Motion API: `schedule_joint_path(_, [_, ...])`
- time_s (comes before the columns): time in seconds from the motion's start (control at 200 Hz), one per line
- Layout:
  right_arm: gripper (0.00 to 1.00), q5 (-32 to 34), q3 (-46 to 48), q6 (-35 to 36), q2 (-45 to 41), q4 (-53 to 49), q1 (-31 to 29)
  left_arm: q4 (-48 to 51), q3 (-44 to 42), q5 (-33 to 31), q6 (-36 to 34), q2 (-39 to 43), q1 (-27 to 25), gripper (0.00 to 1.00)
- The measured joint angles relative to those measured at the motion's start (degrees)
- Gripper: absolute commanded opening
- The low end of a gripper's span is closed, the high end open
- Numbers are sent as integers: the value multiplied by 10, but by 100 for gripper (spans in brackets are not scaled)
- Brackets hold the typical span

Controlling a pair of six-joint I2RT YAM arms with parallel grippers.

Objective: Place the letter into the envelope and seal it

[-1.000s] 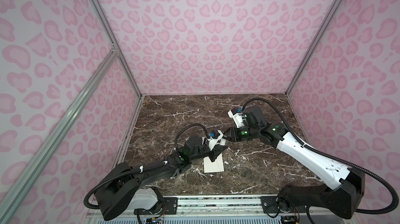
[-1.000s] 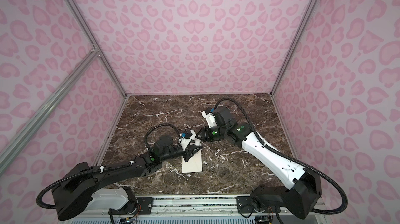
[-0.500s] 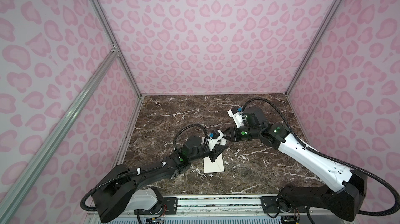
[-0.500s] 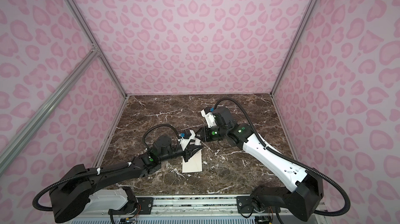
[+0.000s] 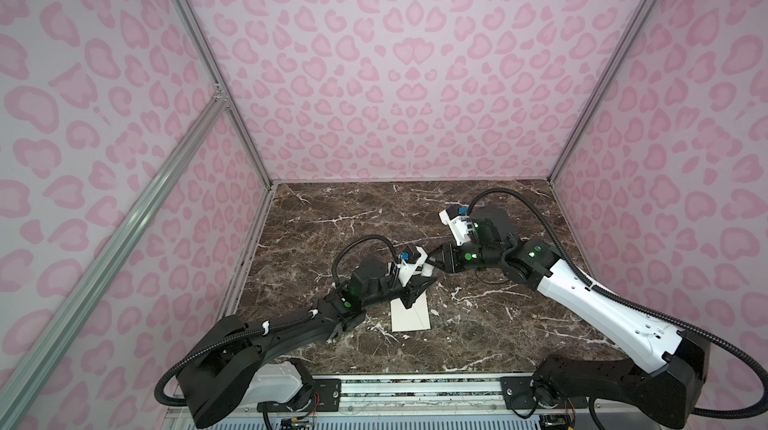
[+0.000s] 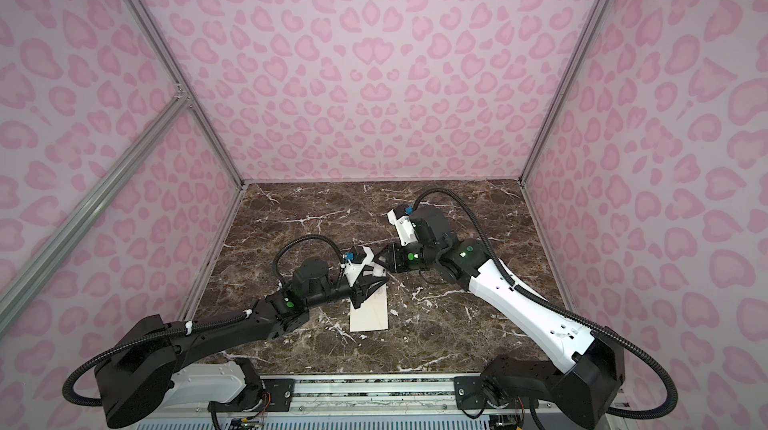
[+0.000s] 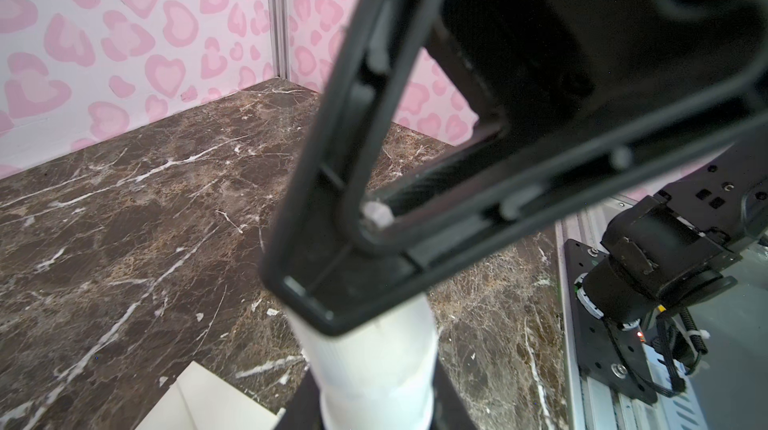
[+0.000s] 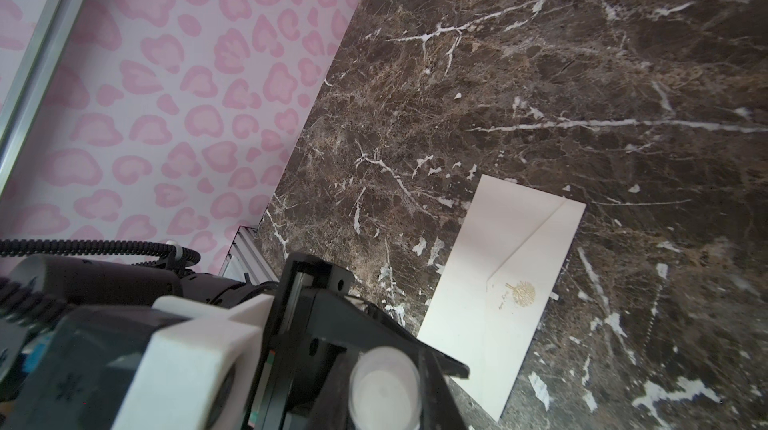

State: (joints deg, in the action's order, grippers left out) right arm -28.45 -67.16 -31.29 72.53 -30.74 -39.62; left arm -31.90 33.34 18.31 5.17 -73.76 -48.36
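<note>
Your left gripper and right gripper both squeeze the white stick. Keep the left one still. Pull gently to the right, above the envelope.

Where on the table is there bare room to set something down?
Bare: the whole far strip of the table along the back wall, and the near-right patch between envelope and right arm. Crowded: centre, where left arm meets right by the envelope's far end.
</note>
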Motion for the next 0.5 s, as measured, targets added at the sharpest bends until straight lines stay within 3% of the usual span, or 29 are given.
schedule_joint_path(0.5, [22,30,2,5,-8,-1,-15,18,10,10,0,-2,4,4])
